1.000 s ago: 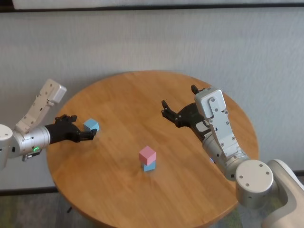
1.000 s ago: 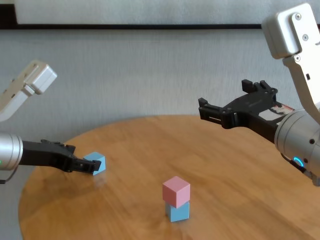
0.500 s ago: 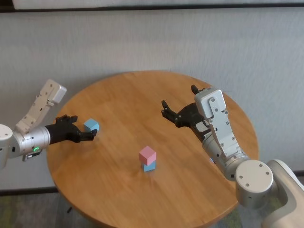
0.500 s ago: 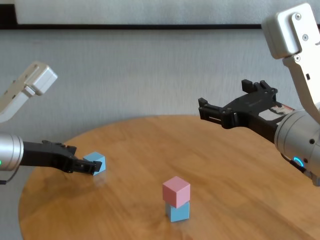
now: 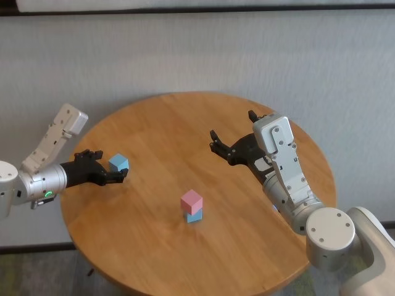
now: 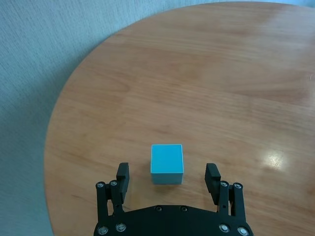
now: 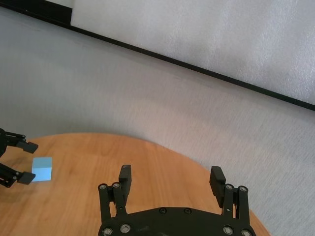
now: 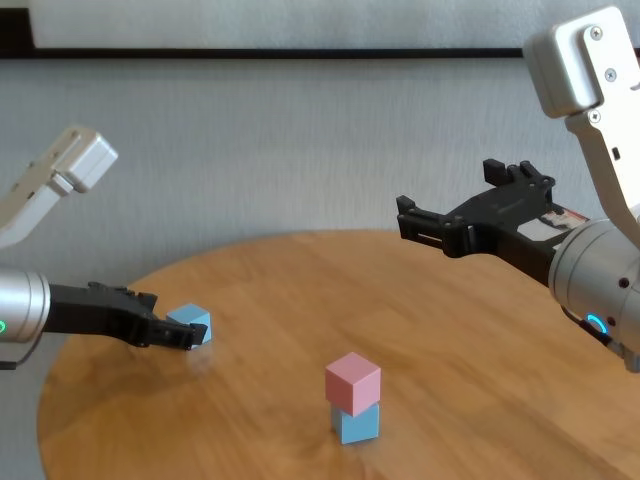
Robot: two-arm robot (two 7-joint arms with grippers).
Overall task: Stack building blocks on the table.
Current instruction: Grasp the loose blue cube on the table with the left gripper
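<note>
One light blue block (image 6: 167,163) lies alone on the left side of the table (image 5: 247,246). My left gripper (image 6: 168,172) is open and low over the wood, one finger on each side of the block without touching it. The block (image 5: 118,163) and left gripper (image 5: 117,174) also show in the head view. Near the table's middle a pink block (image 5: 191,201) sits on another light blue block (image 5: 194,215). This stack appears again as pink block (image 8: 352,382) over blue block (image 8: 355,424). My right gripper (image 5: 232,128) hangs open and empty above the right side.
A pale wall stands close behind the round table. The table's left rim (image 6: 54,132) curves just beyond the lone block. Bare wood lies between the lone block and the stack.
My left gripper has stayed around the lone blue block. The stack and the right arm have not moved.
</note>
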